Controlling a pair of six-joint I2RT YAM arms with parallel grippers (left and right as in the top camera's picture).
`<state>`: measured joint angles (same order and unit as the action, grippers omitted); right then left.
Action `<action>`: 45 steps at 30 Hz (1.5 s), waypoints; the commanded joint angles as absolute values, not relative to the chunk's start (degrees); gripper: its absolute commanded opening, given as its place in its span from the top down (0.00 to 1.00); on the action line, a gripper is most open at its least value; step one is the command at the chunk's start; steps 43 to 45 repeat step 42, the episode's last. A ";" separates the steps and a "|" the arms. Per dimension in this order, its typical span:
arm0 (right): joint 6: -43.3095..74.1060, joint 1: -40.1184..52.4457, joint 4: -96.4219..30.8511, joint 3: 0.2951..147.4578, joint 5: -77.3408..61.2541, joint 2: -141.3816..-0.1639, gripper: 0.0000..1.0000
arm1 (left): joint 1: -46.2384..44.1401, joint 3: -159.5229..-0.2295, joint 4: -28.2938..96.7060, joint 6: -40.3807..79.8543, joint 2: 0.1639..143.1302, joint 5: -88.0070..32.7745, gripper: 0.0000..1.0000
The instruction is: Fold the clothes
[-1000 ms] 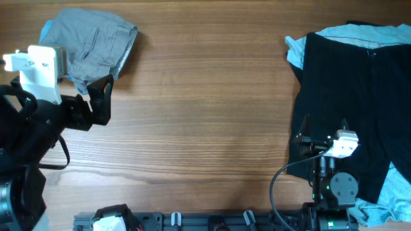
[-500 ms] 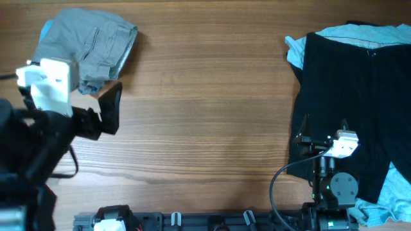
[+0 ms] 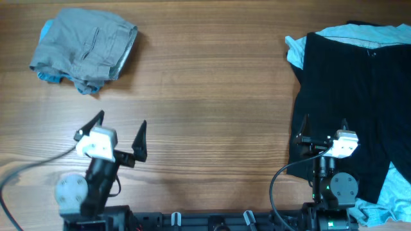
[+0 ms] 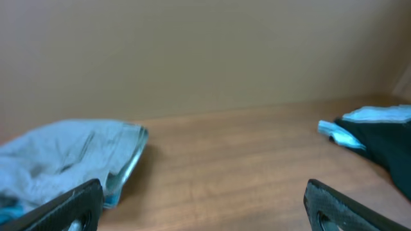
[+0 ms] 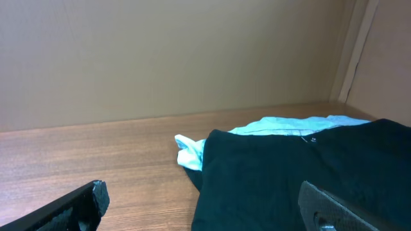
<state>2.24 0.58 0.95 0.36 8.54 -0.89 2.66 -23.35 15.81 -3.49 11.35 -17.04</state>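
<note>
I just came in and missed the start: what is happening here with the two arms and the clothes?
Nothing is being handled right now. The left gripper and the right gripper are both open and empty, near the front edge of the table. The grey shorts lie in a folded bundle at the far left. The black garment lies spread on the right over pale-blue cloth, not yet folded.

wood table (image 3: 212, 83), grey shorts (image 3: 87, 48) folded far L, black garment (image 3: 359, 109) over pale-blue cloth (image 3: 293, 52) on R
</note>
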 commanded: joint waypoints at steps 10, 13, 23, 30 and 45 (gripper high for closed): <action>1.63 0.30 1.26 0.30 7.60 -0.43 0.00 | 1.28 -0.34 -0.60 0.27 0.19 -14.55 0.00; 1.65 0.30 1.26 0.30 7.60 -0.43 0.00 | 1.28 -0.34 3.25 0.32 0.25 -13.41 0.00; 1.63 0.30 1.26 0.30 7.60 -0.43 0.00 | 1.28 -0.34 3.18 0.32 0.27 -13.41 0.00; 1.61 0.30 1.26 0.30 7.60 -0.43 0.00 | 1.28 -0.34 3.18 0.32 0.27 -13.43 0.00; 1.61 0.30 1.26 0.30 7.60 -0.43 0.00 | 1.28 -0.34 3.18 0.32 0.27 -13.43 0.00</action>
